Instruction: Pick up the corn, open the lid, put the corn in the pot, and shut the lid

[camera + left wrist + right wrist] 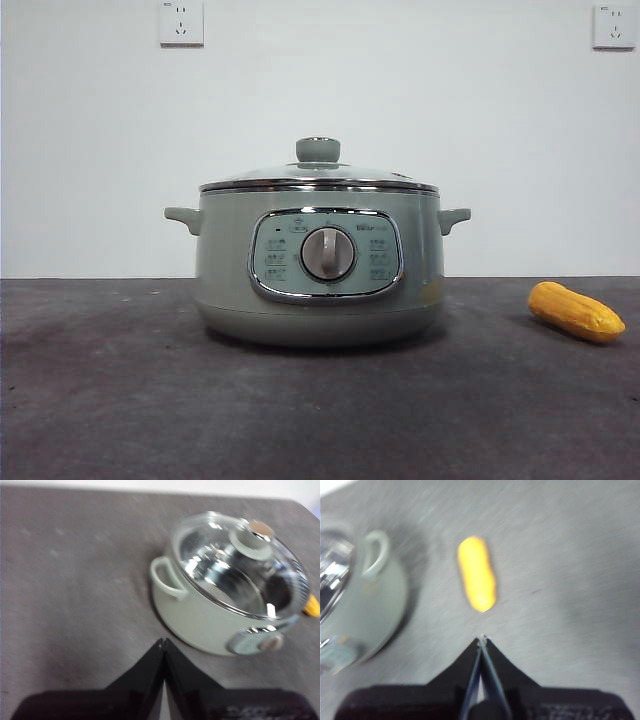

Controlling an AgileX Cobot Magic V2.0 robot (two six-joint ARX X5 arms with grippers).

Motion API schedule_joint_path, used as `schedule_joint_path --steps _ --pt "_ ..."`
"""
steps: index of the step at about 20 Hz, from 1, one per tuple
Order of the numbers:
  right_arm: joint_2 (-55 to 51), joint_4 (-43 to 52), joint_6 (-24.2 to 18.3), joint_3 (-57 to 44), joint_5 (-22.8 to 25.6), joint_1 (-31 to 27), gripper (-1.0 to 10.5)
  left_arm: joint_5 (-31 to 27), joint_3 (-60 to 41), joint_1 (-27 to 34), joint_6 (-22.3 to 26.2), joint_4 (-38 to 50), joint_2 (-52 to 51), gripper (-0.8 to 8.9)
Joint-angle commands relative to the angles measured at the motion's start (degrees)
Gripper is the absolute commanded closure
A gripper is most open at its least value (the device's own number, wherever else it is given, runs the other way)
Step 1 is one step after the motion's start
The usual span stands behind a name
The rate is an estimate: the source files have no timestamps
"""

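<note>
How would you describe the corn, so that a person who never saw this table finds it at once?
Find the big sage-green pot in the middle of the dark table, its lid on. In the front view, the corn lies alone on the table to its right, apart from it. It is the only small yellow-orange thing, long with rounded ends.

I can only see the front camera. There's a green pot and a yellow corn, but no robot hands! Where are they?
Observer: The right gripper hangs over the table just short of the corn, fingers shut, empty.
Operator: And the other one?
Observer: The left gripper is near the pot, on its handle side, shut too.
Operator: Is anything cooking inside?
Observer: Through the glass lid I see only shiny bare metal, no food.
</note>
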Motion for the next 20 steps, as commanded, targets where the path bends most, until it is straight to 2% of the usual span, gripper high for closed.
schedule_joint_path --steps 1,3,7,8,11,12,15,20 --pt "4.81 0.35 -3.13 1.66 -5.66 0.0 9.5 2.51 3.8 0.13 0.61 -2.4 3.65 8.18" --pt "9.9 0.37 -4.57 3.13 -9.38 0.04 9.5 2.51 6.84 0.09 0.42 -5.25 6.8 8.18" --pt "20.24 -1.81 -5.27 8.59 -10.14 0.09 9.3 5.05 9.09 0.09 1.09 -8.17 10.69 8.17" --pt "22.62 -2.45 -6.29 10.27 -10.14 0.09 8.5 5.05 9.09 0.09 1.09 -8.22 11.21 8.17" --pt "31.26 -4.28 -8.92 17.0 -8.24 0.09 4.3 5.07 9.09 0.09 1.11 -8.28 12.96 8.17" --pt "32.79 -4.59 -9.18 18.21 -7.37 0.11 4.0 5.05 9.09 0.09 1.09 -8.28 13.25 8.17" --pt "41.22 -7.17 -12.11 24.24 -3.69 1.11 3.8 5.05 9.09 0.07 1.51 -8.7 14.32 8.18" --pt "54.38 -8.39 -13.92 32.39 2.25 5.09 3.8 5.05 9.09 -0.59 1.73 -8.85 15.23 8.17"
